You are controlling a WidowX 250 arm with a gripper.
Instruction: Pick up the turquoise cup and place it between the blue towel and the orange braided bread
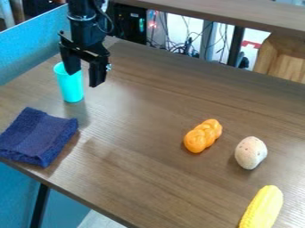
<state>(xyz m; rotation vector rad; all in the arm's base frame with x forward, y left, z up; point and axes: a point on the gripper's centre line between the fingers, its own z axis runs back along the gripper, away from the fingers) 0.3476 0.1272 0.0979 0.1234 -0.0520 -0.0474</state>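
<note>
The black gripper (83,79) hangs at the upper left, its two fingers spread apart with nothing held between them. Its left finger overlaps the rim of a turquoise cup (72,87) in the view; whether they touch I cannot tell. The cup stands upright on the table, its top partly hidden by that finger. A folded dark blue cloth (37,137) lies below and to the left of the cup. Right of centre is an orange braided bread-like piece (203,136), with a speckled pale egg-shaped object (250,152) beside it. Yellow corn (262,208) lies at the lower right.
The brown wooden table (137,147) slants across the view, its front edge running from the left side to the bottom. A blue partition (35,51) borders it at the upper left. Behind the far edge are cables (189,44) and a wooden shelf board (220,12).
</note>
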